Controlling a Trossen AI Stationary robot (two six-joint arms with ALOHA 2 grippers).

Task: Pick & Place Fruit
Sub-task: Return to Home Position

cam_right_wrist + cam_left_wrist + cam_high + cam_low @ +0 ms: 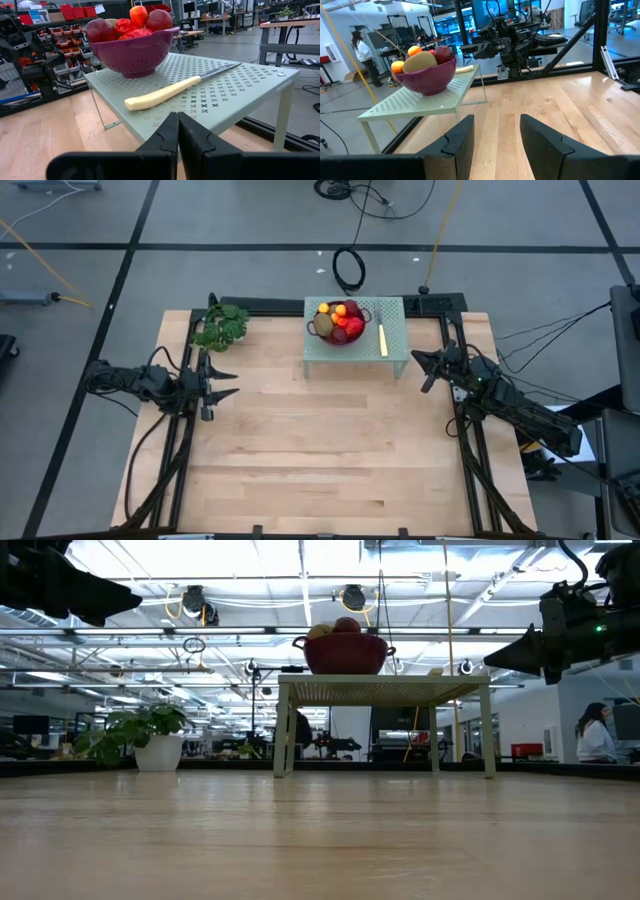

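The fruit (341, 319) is heaped in a magenta colander bowl (132, 52): dark red balls (159, 20), small orange ones (414, 50) and a brown-green oval (420, 61). The bowl stands on a pale green perforated stand (356, 350) at the table's far middle. My left gripper (237, 382) hovers open over the table's left side, pointing right toward the stand; its fingers (465, 140) have bare wood between them. My right gripper (416, 357) is shut (177, 134) beside the stand's right end, pointing at it. Neither gripper holds anything.
A yellow-handled knife (167, 93) lies on the stand to the right of the bowl. A potted leafy plant (222, 328) stands at the far left corner. Bare wood (320, 450) fills the table's middle and near part. A person (597, 735) stands in the room beyond.
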